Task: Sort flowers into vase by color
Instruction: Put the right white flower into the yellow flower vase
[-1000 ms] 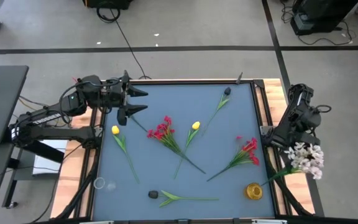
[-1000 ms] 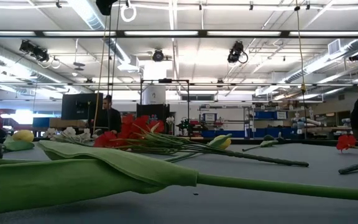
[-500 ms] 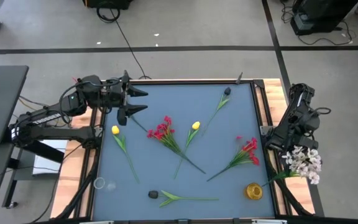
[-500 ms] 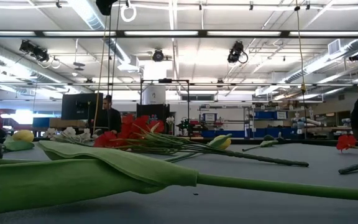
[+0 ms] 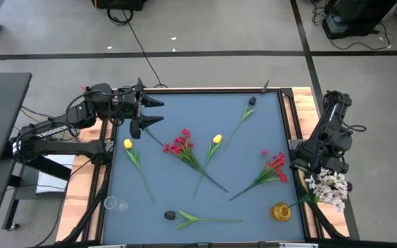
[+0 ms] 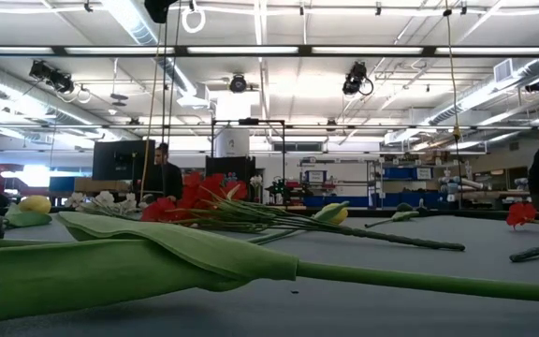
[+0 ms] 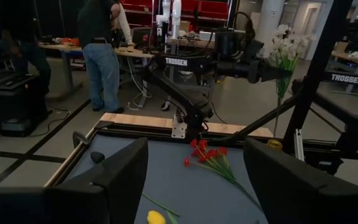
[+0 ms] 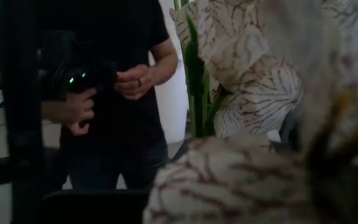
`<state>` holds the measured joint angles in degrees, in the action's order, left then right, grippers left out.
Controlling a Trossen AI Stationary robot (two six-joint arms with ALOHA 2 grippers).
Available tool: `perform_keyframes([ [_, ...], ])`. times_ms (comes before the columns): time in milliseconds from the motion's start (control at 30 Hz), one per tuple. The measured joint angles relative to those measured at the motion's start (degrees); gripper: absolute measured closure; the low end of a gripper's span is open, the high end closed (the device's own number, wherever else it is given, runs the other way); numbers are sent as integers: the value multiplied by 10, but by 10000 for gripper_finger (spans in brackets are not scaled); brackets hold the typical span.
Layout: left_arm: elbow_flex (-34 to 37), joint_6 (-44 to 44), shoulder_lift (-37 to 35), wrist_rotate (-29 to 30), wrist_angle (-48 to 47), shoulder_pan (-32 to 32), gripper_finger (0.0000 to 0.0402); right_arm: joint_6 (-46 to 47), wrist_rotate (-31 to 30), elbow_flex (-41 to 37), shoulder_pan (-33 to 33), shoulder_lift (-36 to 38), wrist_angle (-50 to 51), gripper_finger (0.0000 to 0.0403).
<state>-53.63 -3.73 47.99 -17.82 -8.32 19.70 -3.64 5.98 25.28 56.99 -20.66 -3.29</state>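
Now the right gripper [image 5: 317, 176], clamped on the white blossom spray [image 5: 328, 187], has carried it lower and inward, its stem over the yellow vase [image 5: 281, 211]. Meanwhile the left gripper [image 5: 156, 111] stays parked, fingers apart, at the table's [image 5: 185, 103] far-left corner.

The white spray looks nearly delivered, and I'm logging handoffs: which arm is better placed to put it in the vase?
The right. Its gripper already carries the white spray, whose stem reaches down to the yellow vase at the table's near right corner. The left gripper hovers far off at the opposite corner, jaws open and empty.
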Motion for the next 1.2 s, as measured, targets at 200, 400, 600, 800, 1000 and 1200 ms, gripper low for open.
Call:
perform_keyframes([
  [200,0,0,0,0,0,0,131,23,-2,0,0,-39,-13,388],
  [400,0,0,0,0,0,0,131,27,-21,0,0,-61,1,387],
  [600,0,0,0,0,0,0,131,116,-73,0,0,-77,2,355],
  [800,0,0,0,0,0,0,131,184,-80,0,0,-76,4,302],
  [1000,0,0,0,0,0,0,131,238,-115,0,0,-78,42,242],
  [1200,0,0,0,0,0,0,131,397,-92,0,0,-69,44,196],
])
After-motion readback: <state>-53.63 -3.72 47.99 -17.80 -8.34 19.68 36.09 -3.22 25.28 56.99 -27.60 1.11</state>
